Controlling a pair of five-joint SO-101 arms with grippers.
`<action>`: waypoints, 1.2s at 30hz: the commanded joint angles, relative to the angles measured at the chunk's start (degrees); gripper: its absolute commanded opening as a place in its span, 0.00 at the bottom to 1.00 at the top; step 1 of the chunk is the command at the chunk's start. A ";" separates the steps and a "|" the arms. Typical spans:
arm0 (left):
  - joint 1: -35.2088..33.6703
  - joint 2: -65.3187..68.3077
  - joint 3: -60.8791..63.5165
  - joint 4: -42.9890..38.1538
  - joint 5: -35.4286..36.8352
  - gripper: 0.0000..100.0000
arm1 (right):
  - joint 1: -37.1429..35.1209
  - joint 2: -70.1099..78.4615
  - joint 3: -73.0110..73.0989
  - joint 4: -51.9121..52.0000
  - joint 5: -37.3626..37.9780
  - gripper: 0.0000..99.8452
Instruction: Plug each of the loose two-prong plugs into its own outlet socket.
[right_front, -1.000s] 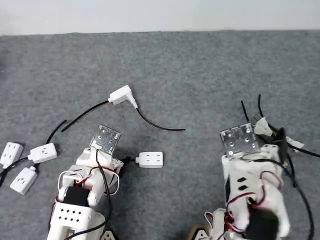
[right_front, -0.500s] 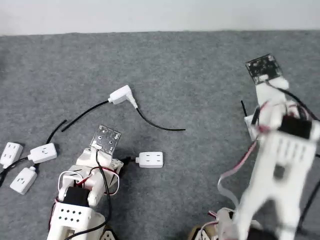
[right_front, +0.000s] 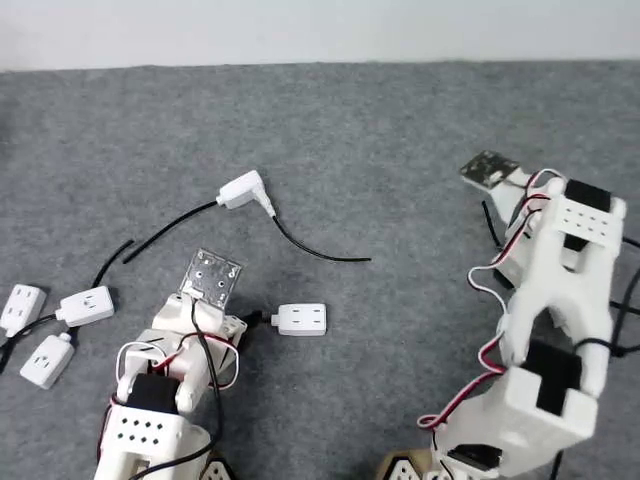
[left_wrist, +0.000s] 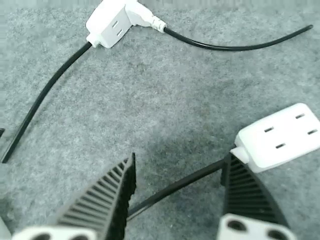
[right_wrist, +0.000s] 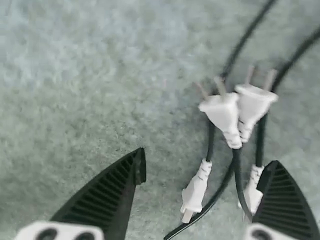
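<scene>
- Two black ribbed left fingers (left_wrist: 107, 200) stand wide apart, gripping nothing, low over the grey carpeted desk (right_front: 400, 130).
- Between them runs a black cord (left_wrist: 175, 186), and its white four-slot outlet block (left_wrist: 280, 135) lies just beside one fingertip.
- Farther out lies a second white outlet block (left_wrist: 111, 26) with a white plug (left_wrist: 145, 17) seated in it, its black lead curving away.
- Even wider apart and empty, the black ribbed right fingers (right_wrist: 107, 192) hang above the desk.
- Just beyond them, a pair of loose white two-prong plugs (right_wrist: 222, 112) lie side by side and touching, prongs pointing away from the fingers, black cords trailing back.
- Three more white outlet blocks (right_front: 48, 360) sit at the desk's left edge, well apart from those plugs.
</scene>
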 joint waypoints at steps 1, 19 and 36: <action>1.58 -0.62 -0.40 -1.49 -0.44 0.26 | 0.48 0.75 -2.81 0.40 3.69 0.35; 2.02 -0.44 -0.40 -1.41 -1.76 0.26 | 1.45 11.65 -1.67 -7.25 10.02 0.16; 2.02 -0.44 -0.40 -1.49 -1.76 0.26 | -0.13 9.80 -1.58 -6.73 9.85 0.01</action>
